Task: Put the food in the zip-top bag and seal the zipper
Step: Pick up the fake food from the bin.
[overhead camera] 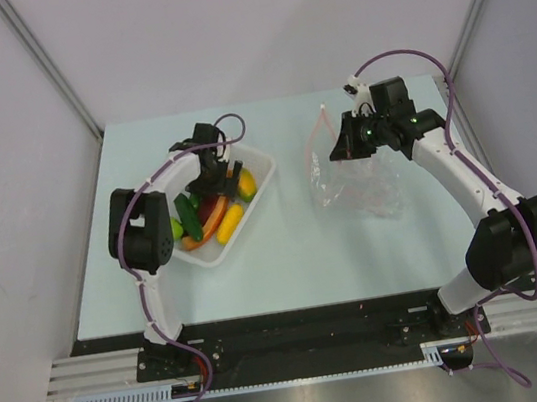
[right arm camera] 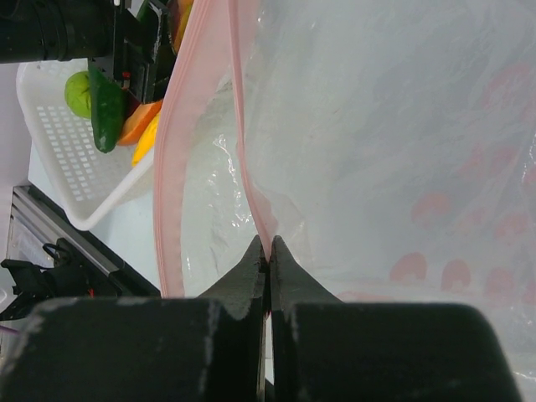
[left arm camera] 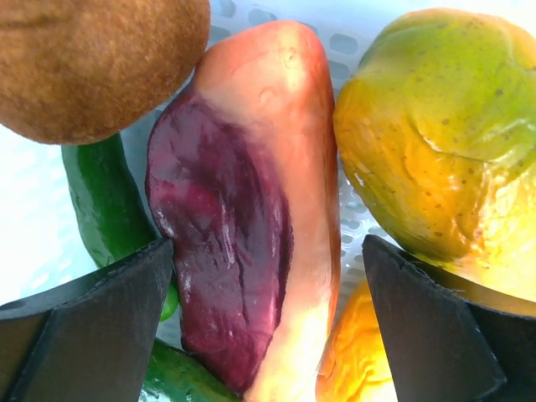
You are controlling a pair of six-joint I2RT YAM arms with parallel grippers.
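The food lies in a white tray [overhead camera: 214, 253] at the left: a green cucumber [overhead camera: 187, 213], yellow [overhead camera: 231, 219] and orange pieces. My left gripper [overhead camera: 213, 181] is down in the tray, open. In the left wrist view its jaws [left arm camera: 268, 276] straddle a dark red and orange piece [left arm camera: 243, 226] without closing on it. My right gripper [overhead camera: 346, 144] is shut on the pink-red zipper [right arm camera: 251, 167] of the clear zip-top bag [overhead camera: 357, 183]. It holds one lip up, so the mouth gapes towards the tray.
Around the red piece lie a brown kiwi [left arm camera: 92, 59], the cucumber [left arm camera: 105, 201], a yellow-green fruit [left arm camera: 435, 134] and an orange piece [left arm camera: 360, 352]. The right wrist view shows the tray [right arm camera: 67, 159] with a lime-green ball [right arm camera: 77, 92] beyond the bag mouth.
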